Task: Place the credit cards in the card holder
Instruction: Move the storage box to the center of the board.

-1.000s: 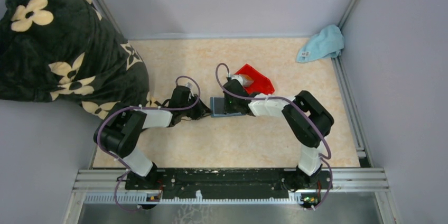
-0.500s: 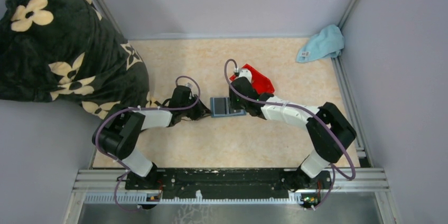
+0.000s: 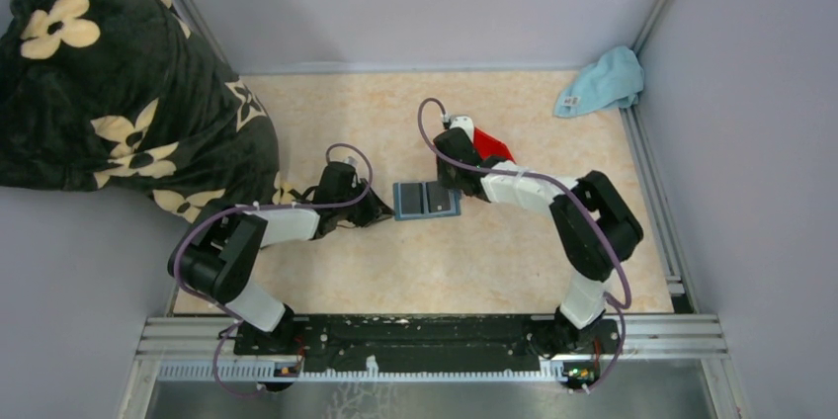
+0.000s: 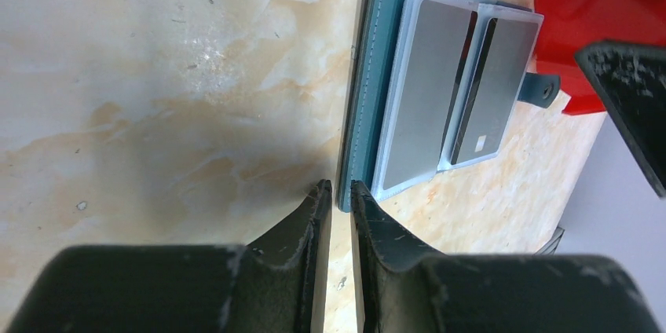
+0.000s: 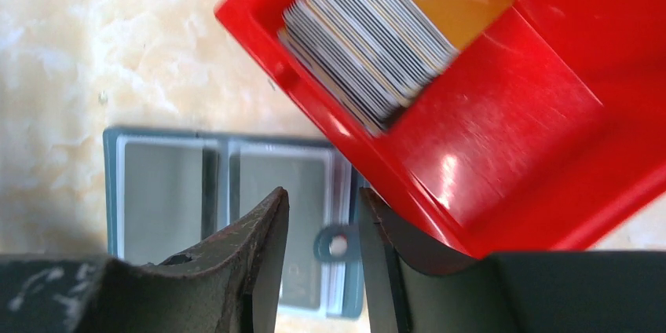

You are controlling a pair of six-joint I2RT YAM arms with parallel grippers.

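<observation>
Teal card holder (image 3: pixel 426 200), long axis left-right

I see the teal card holder (image 3: pixel 426 200) lying open and flat mid-table, its small snap tab sticking out from one end. Two grey-silver credit cards (image 4: pixel 428 89) sit side by side in its clear sleeves. A stack of cards (image 5: pixel 369 34) stands on edge in the red bin (image 5: pixel 510 129), at 1 o'clock from the holder.
</observation>
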